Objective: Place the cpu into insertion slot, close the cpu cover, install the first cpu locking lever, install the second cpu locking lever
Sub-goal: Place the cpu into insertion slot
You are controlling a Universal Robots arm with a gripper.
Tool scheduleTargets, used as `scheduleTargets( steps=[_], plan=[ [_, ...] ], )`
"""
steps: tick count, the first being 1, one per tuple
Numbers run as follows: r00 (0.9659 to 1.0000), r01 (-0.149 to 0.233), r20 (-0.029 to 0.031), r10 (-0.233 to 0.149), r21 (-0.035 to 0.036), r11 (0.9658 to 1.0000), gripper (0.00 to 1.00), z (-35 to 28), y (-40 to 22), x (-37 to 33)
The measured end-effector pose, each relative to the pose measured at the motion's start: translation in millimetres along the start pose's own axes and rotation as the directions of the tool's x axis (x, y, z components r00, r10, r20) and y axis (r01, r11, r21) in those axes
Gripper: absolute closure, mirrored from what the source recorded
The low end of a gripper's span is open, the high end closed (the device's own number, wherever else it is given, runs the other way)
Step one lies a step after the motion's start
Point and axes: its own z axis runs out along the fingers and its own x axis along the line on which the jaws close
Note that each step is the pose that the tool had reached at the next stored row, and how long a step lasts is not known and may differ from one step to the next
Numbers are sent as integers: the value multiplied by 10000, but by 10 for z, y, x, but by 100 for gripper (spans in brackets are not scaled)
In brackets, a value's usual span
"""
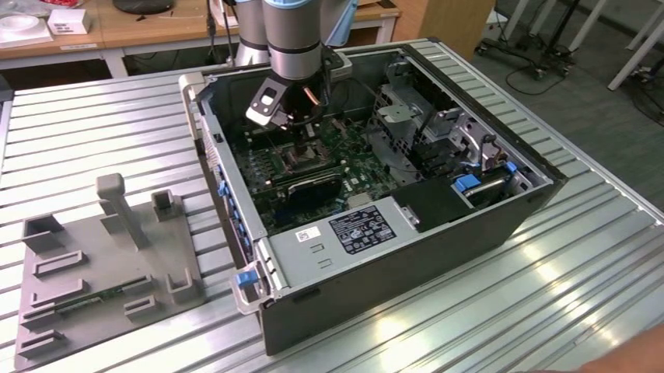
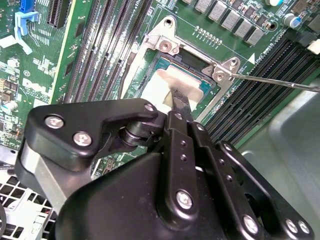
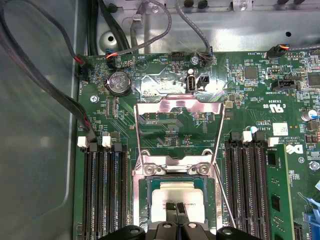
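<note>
The cpu (image 3: 172,192) (image 2: 159,85), a square chip with a silver-grey top, lies flat inside the insertion slot (image 3: 140,176) (image 2: 167,46) on the green motherboard. My gripper (image 3: 176,206) (image 2: 178,99) (image 1: 301,148) hangs right over it, fingers shut together with their tips on or just above the chip's top. The cpu cover (image 3: 177,102), a thin steel frame, stands swung open past the socket's far side. A thin locking lever wire (image 3: 222,200) (image 2: 270,80) sticks out loose beside the socket.
Long black memory slots (image 3: 102,190) (image 3: 250,185) flank the socket on both sides. Dark cables (image 3: 30,60) run along the case wall. The open computer case (image 1: 415,233) lies on a slatted metal table, with a grey fixture (image 1: 104,256) at the exterior view's left.
</note>
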Motion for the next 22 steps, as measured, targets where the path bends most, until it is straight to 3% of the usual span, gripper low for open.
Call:
scheduleTargets(
  steps=[2,5,13,16,22],
  plan=[
    [10000,0,0,0,5,10000,89,0,0,0],
    [10000,0,16,0,148,9999,89,-1,2,0],
    [10000,-2,16,2,220,9998,89,2,8,2],
    [10000,-4,31,3,286,9996,89,5,37,5],
    [10000,-4,34,3,293,9996,89,4,40,6]
  ],
)
